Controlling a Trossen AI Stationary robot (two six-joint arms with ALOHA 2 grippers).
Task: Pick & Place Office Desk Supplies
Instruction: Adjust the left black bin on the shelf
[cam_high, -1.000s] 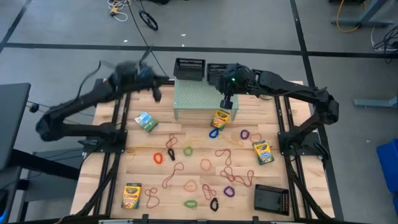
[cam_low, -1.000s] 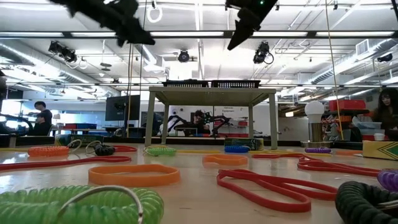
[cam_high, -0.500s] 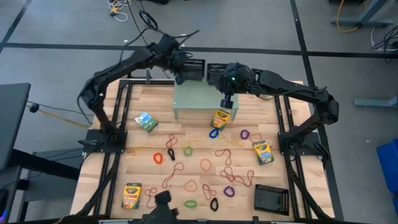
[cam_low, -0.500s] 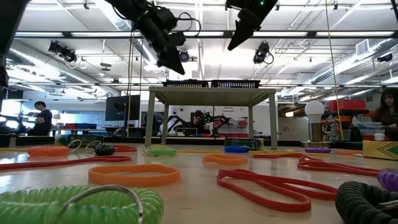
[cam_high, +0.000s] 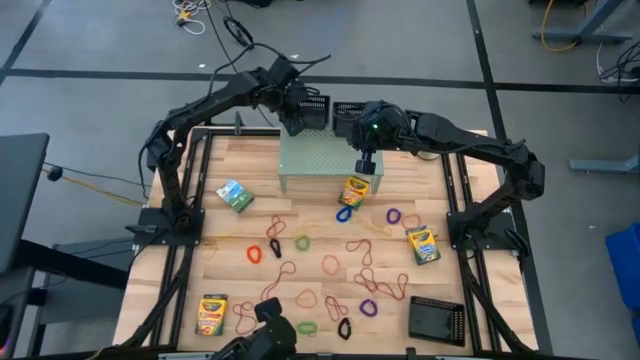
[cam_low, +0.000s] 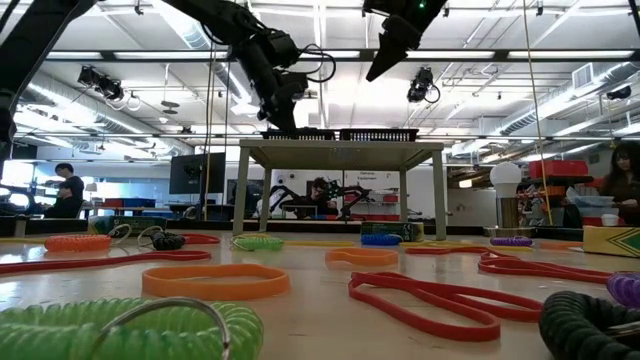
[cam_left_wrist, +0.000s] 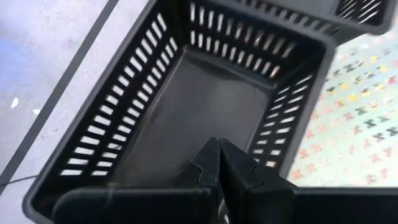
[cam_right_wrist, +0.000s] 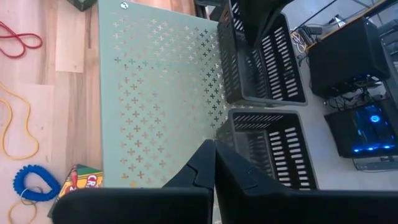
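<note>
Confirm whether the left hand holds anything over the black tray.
No: the left hand is shut and empty above the bare black tray.

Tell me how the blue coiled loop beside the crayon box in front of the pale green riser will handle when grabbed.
The blue coiled loop looks like a springy spiral cord, so it will probably stretch and flop rather than stay stiff. It looks thin and lies flat on the wooden table, so it is likely light and may slide when pushed.
</note>
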